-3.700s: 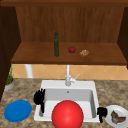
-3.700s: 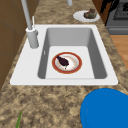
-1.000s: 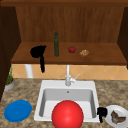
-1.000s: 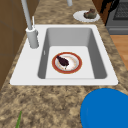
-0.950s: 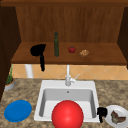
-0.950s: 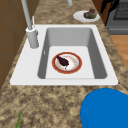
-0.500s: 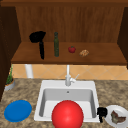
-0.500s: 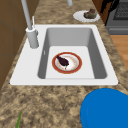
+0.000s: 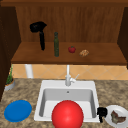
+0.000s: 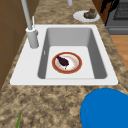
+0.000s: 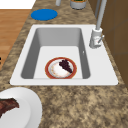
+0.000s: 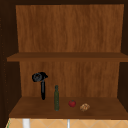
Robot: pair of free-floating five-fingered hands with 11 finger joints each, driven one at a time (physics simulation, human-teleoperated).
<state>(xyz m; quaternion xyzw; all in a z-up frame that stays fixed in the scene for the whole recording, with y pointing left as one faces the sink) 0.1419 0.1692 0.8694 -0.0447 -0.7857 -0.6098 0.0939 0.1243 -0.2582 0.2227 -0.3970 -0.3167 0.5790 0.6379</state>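
Note:
My left hand [image 9: 37,26] hangs high in front of the lower wooden shelf [image 9: 30,56], with straight fingers [image 9: 42,42] pointing down at the shelf board. It holds nothing; in the upper view the left hand [image 12: 38,77] is just left of a dark green bottle [image 12: 56,98]. That bottle [image 9: 56,44] stands upright a short way to the hand's right. My right hand [image 9: 101,113] floats low at the sink's right front corner, beside a white plate [image 9: 110,111] with brown food; its fingers look relaxed and empty. A hand [image 10: 108,5] also shows beyond that plate [image 10: 79,16].
A red tomato [image 9: 72,49] and a brown lump [image 9: 84,52] lie right of the bottle. In the sink [image 10: 75,80] is a red-rimmed plate [image 10: 78,68] with dark food. A faucet [image 9: 67,76], a blue plate [image 9: 18,110] and a potted plant [image 9: 9,81] stand around it.
My left hand has risen from the sink's left rim up to the shelf, still climbing over the last second. The right hand and everything else have stayed put.

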